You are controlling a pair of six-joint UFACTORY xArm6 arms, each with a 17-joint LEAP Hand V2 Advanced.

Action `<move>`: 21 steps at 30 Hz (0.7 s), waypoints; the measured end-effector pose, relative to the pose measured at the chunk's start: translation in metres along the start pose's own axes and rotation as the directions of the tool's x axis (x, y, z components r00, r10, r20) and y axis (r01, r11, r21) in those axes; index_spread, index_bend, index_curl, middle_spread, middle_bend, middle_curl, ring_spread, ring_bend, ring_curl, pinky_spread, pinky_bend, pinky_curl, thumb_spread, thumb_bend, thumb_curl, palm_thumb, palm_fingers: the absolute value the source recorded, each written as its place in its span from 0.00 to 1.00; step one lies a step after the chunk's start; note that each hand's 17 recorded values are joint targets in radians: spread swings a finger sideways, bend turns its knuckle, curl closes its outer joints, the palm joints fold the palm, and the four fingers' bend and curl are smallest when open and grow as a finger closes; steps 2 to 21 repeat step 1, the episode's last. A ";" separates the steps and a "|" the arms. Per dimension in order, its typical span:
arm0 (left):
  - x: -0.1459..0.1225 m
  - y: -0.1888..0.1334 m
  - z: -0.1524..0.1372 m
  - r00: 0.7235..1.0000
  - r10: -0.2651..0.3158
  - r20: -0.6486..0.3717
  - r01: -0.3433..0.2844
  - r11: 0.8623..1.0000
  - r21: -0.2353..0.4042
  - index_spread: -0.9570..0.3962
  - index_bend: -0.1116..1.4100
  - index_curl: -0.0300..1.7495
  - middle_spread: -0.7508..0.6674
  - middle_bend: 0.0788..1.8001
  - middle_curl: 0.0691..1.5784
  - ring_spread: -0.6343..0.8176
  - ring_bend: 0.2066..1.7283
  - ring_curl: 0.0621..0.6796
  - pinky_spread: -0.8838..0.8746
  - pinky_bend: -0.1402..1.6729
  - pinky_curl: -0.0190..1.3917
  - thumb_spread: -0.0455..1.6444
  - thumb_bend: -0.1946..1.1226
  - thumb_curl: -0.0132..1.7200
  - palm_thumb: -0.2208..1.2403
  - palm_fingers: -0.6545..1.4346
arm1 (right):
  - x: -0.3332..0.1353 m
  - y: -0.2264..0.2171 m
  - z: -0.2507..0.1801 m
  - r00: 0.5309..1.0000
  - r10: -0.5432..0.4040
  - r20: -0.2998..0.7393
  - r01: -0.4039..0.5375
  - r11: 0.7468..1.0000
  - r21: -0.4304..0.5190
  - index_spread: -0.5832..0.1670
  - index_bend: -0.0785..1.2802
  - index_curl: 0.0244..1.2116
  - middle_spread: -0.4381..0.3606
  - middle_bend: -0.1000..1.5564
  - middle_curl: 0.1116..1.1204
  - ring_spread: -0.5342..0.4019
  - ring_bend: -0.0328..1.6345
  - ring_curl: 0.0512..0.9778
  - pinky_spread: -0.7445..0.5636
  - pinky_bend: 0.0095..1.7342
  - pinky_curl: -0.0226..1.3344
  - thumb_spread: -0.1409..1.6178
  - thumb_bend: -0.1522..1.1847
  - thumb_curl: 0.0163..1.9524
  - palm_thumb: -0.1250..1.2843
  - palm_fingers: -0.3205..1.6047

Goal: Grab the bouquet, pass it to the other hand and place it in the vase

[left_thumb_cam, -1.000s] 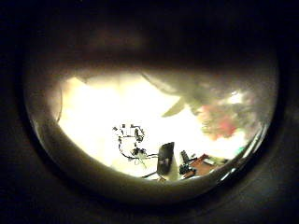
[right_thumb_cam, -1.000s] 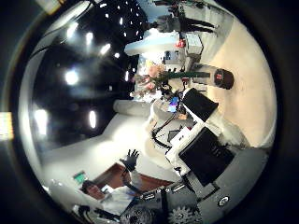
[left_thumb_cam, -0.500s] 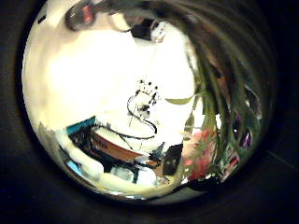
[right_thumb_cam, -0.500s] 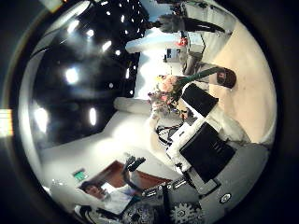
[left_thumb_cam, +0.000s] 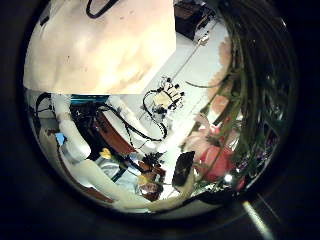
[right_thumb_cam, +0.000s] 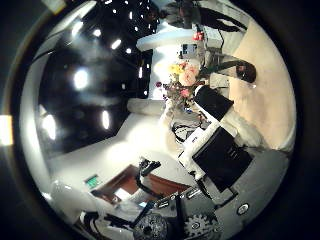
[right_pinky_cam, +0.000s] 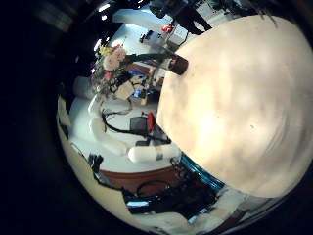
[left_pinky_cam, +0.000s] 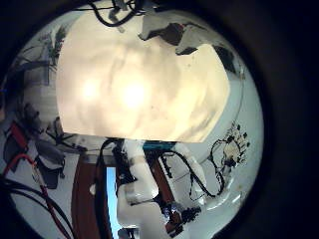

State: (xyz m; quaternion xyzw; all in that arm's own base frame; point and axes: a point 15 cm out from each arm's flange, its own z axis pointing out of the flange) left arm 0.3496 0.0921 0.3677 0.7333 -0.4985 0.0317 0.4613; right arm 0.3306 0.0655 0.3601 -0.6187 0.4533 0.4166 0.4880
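Observation:
The bouquet (left_thumb_cam: pixel 215 150) fills one side of the left thumb side palm view, its stems (left_thumb_cam: pixel 240 90) running close past the palm, so my left hand has it lifted above the table (left_thumb_cam: pixel 100 50). In the right thumb side palm view the bouquet (right_thumb_cam: pixel 180 75) hangs in the air near the dark vase (right_thumb_cam: pixel 243 70), which stands upright on the table. The right little finger side palm view shows the bouquet (right_pinky_cam: pixel 111 61) beside the vase (right_pinky_cam: pixel 178 65). My right hand (right_thumb_cam: pixel 215 130) is away from both, its fingers (right_thumb_cam: pixel 222 160) straight and holding nothing.
The pale table top (left_pinky_cam: pixel 140 90) fills much of the left little finger side palm view, with a white arm (left_pinky_cam: pixel 140 189) beyond its edge. The table (right_pinky_cam: pixel 245 108) is broad in the right little finger side palm view. Equipment stands behind it.
The left palm has risen from the table with the bouquet close against it. In the right thumb side view the bouquet has come up off the table beside the vase.

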 end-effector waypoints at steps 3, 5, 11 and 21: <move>-0.001 0.001 0.002 1.000 -0.008 0.006 0.008 1.000 0.008 0.77 0.15 0.16 0.96 0.06 0.13 0.93 0.28 0.20 0.88 0.21 0.24 0.55 0.12 0.19 0.19 0.27 | 0.002 0.005 -0.003 1.000 0.006 -0.006 -0.006 1.000 -0.007 0.35 0.20 0.35 0.54 0.18 0.24 0.62 0.24 0.16 0.91 0.14 0.17 0.68 0.10 0.27 0.70 0.43; -0.001 0.001 0.002 1.000 -0.008 0.006 0.008 1.000 0.008 0.77 0.15 0.16 0.96 0.06 0.13 0.93 0.28 0.20 0.88 0.21 0.24 0.55 0.12 0.19 0.19 0.27 | 0.002 0.005 -0.003 1.000 0.006 -0.006 -0.006 1.000 -0.007 0.35 0.20 0.35 0.54 0.18 0.24 0.62 0.24 0.16 0.91 0.14 0.17 0.68 0.10 0.27 0.70 0.43; -0.001 0.001 0.002 1.000 -0.008 0.006 0.008 1.000 0.008 0.77 0.15 0.16 0.96 0.06 0.13 0.93 0.28 0.20 0.88 0.21 0.24 0.55 0.12 0.19 0.19 0.27 | 0.002 0.005 -0.003 1.000 0.006 -0.006 -0.006 1.000 -0.007 0.35 0.20 0.35 0.54 0.18 0.24 0.62 0.24 0.16 0.91 0.14 0.17 0.68 0.10 0.27 0.70 0.43; -0.001 0.001 0.002 1.000 -0.008 0.006 0.008 1.000 0.008 0.77 0.15 0.16 0.96 0.06 0.13 0.93 0.28 0.20 0.88 0.21 0.24 0.55 0.12 0.19 0.19 0.27 | 0.002 0.005 -0.003 1.000 0.006 -0.006 -0.006 1.000 -0.007 0.35 0.20 0.35 0.54 0.18 0.24 0.62 0.24 0.16 0.91 0.14 0.17 0.68 0.10 0.27 0.70 0.43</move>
